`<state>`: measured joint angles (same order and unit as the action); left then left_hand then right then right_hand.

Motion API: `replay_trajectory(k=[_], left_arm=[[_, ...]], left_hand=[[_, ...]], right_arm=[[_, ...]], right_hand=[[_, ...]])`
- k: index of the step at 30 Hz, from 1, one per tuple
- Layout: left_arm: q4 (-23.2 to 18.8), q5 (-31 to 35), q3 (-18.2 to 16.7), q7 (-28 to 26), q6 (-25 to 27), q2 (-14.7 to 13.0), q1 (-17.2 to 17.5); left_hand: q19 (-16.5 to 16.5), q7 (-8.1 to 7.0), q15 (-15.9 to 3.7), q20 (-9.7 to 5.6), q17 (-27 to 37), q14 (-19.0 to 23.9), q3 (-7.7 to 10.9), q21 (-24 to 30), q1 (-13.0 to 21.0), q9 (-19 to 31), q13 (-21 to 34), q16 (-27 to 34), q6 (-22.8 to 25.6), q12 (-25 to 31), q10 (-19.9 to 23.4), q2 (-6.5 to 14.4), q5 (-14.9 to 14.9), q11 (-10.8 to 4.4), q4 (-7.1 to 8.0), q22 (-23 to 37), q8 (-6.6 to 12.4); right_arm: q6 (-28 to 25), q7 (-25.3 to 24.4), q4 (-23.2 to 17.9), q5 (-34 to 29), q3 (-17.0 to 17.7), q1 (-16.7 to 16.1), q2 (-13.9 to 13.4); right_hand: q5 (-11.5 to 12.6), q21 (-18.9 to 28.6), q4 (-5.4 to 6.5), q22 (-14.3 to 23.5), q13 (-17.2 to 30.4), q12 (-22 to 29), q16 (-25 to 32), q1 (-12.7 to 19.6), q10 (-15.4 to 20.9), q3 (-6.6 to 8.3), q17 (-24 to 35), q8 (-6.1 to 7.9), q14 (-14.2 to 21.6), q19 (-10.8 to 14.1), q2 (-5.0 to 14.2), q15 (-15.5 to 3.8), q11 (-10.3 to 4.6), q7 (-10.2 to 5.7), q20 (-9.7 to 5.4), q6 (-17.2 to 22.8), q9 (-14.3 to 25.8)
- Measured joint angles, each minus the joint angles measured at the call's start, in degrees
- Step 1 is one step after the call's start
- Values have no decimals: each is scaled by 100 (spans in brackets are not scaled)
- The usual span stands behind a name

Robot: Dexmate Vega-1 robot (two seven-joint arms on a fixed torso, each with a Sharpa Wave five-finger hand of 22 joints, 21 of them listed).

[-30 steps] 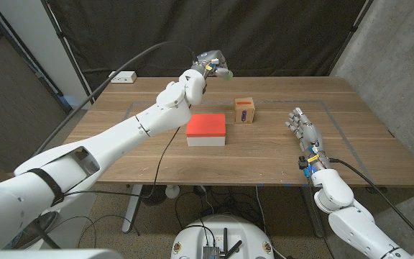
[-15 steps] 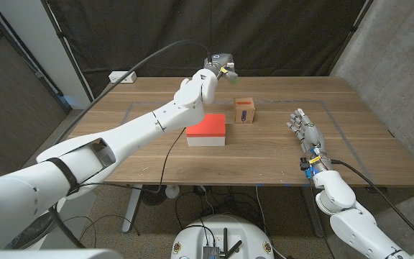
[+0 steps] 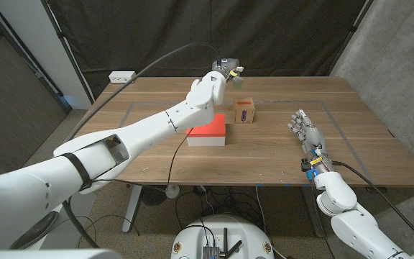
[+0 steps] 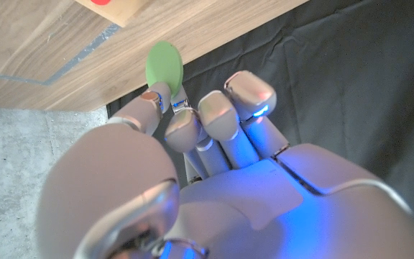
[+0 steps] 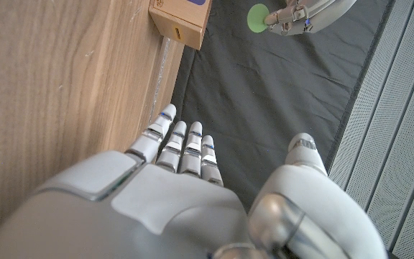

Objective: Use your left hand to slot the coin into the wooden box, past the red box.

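My left hand (image 3: 226, 69) is raised above the table's far side, pinching a pale green coin (image 3: 238, 70) at its fingertips, up and a little left of the wooden box (image 3: 245, 111). The coin (image 4: 164, 62) shows as a green disc between the fingers (image 4: 184, 124) in the left wrist view. The wooden box has a purple label and a slot on its top face. The red box (image 3: 207, 129) with white sides lies on the table just left of the wooden box, under my left forearm. My right hand (image 3: 305, 132) stands at the table's right with fingers spread, holding nothing. The right wrist view catches the wooden box (image 5: 180, 20), the coin (image 5: 258, 14) and my left hand (image 5: 290, 16).
A white power strip (image 3: 123, 75) lies at the table's far left edge. Grey tape lines (image 3: 334, 115) mark a rectangle on the wooden table (image 3: 264, 155). A black curtain hangs behind the table. A black cable runs along my left arm.
My left hand has carried the coin to the right, from beyond the red box to a spot close above and left of the wooden box. My right hand has stayed put.
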<state>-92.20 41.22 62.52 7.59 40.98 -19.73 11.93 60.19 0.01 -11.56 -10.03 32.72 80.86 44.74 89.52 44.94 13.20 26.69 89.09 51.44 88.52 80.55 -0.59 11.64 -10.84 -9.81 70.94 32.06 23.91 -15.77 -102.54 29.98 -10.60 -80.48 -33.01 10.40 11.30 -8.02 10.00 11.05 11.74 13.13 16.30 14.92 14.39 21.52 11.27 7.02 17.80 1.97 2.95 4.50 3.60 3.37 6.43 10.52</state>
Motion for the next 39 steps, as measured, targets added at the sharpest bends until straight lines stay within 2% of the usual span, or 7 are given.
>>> replay_trajectory(k=[20,39], left_arm=[[430,-45,137,90,-268,81,-86],[867,-120,179,-110,-1044,111,-101]], left_hand=[[-10,20,0,-11,-57,0,0,-1,1,-17,-8,0,-20,-31,0,0,0,0,0,0,10],[-10,20,0,-10,-70,0,0,-1,-22,-19,-31,0,-20,-31,-21,23,0,21,0,0,9]], right_arm=[[8,-27,-5,10,62,-71,-1],[8,-87,-24,-21,104,-133,29]], right_hand=[[0,0,0,0,0,0,0,0,0,0,1,0,0,31,0,0,0,0,-31,0,0],[0,0,0,0,0,0,-1,0,0,0,1,0,-1,31,0,1,0,0,-31,0,0]])
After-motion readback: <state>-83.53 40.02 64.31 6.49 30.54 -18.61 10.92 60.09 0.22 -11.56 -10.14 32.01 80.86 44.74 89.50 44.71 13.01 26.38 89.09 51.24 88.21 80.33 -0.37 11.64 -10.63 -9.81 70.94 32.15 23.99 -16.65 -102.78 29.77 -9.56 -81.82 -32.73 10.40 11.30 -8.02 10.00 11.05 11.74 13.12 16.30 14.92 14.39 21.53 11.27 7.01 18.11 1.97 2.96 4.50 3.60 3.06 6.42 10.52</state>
